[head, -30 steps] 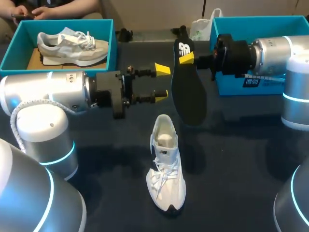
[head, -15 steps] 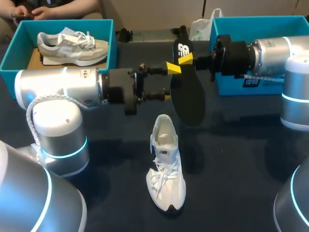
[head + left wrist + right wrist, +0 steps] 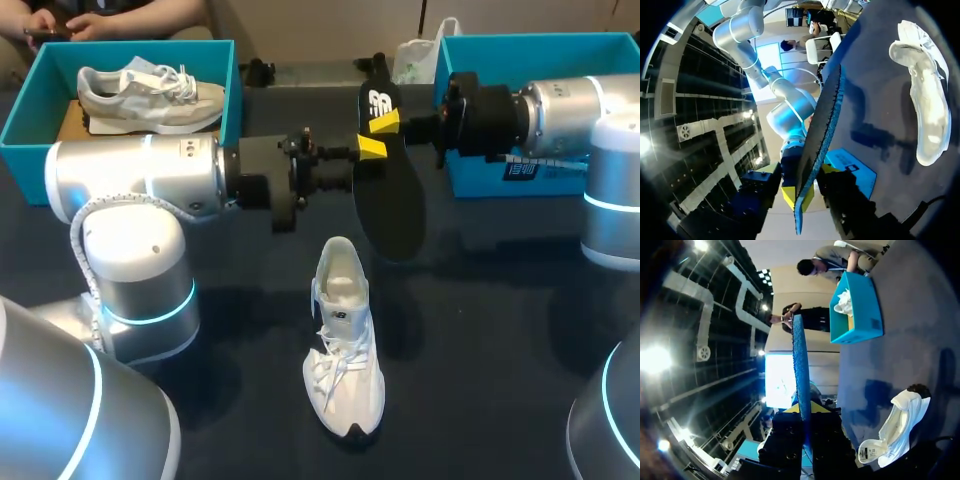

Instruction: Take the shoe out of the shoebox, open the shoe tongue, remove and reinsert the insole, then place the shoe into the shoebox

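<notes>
The right tool (image 3: 385, 119) clamps a black foam insole (image 3: 392, 205) above the dark desk (image 3: 500, 340); the left tool (image 3: 362, 162) straddles it, grip unclear. A white laced sneaker (image 3: 345, 350) lies below.

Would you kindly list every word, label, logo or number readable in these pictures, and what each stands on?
On the insole: a white logo, no words legible.
On the shoe tongue: a small mark, too small to read.
On the right box: a white label, print blurred.
On the second shoe, in the left box: a pale tag, no print legible.
No text can be quoted.
</notes>
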Action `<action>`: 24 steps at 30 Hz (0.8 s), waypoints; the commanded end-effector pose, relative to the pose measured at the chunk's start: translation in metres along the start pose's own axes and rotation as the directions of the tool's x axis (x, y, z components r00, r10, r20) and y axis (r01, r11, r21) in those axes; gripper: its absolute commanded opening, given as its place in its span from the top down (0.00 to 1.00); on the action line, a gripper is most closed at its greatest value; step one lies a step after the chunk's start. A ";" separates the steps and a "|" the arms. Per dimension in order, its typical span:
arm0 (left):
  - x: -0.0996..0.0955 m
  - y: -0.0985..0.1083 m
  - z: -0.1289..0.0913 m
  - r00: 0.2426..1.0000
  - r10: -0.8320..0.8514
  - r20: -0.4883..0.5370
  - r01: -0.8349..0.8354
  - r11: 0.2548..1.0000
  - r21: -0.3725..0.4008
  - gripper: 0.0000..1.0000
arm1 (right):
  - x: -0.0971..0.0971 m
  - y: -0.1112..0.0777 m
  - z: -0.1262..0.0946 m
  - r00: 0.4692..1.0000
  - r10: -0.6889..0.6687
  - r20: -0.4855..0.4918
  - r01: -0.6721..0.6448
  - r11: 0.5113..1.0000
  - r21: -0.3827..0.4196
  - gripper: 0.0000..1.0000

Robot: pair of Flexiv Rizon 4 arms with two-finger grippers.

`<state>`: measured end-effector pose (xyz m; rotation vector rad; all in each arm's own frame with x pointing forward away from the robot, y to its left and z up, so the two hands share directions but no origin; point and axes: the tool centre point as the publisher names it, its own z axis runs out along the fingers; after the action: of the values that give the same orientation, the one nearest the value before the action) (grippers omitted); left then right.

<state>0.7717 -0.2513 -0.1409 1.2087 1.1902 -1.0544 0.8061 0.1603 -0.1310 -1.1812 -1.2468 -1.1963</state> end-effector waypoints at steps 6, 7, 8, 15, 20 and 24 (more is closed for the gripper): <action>-0.002 -0.002 0.005 1.000 0.009 0.003 -0.009 1.000 -0.010 0.73 | 0.000 0.000 0.001 1.000 0.001 0.003 -0.001 1.000 -0.001 1.00; -0.002 -0.002 0.005 1.000 0.010 0.004 -0.010 1.000 -0.010 0.73 | 0.000 0.000 0.001 1.000 0.001 0.003 -0.001 1.000 -0.001 1.00; -0.003 -0.002 0.005 1.000 0.011 0.005 -0.011 1.000 -0.011 0.73 | 0.000 0.000 0.001 1.000 0.001 0.003 -0.001 1.000 -0.001 1.00; -0.005 -0.003 0.009 1.000 0.015 0.007 -0.015 1.000 -0.011 0.76 | 0.000 0.000 0.001 1.000 0.001 0.003 -0.001 1.000 -0.001 1.00; -0.003 -0.004 0.012 1.000 0.018 0.000 -0.018 1.000 -0.012 1.00 | 0.000 0.000 0.001 1.000 0.001 0.003 -0.001 1.000 -0.001 1.00; -0.002 -0.005 0.012 1.000 0.019 0.001 -0.019 1.000 -0.013 1.00 | 0.000 0.000 0.001 1.000 0.001 0.003 -0.001 1.000 -0.001 1.00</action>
<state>0.7690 -0.2589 -0.1389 1.2089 1.1780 -1.0368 0.8061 0.1600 -0.1310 -1.1816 -1.2467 -1.1964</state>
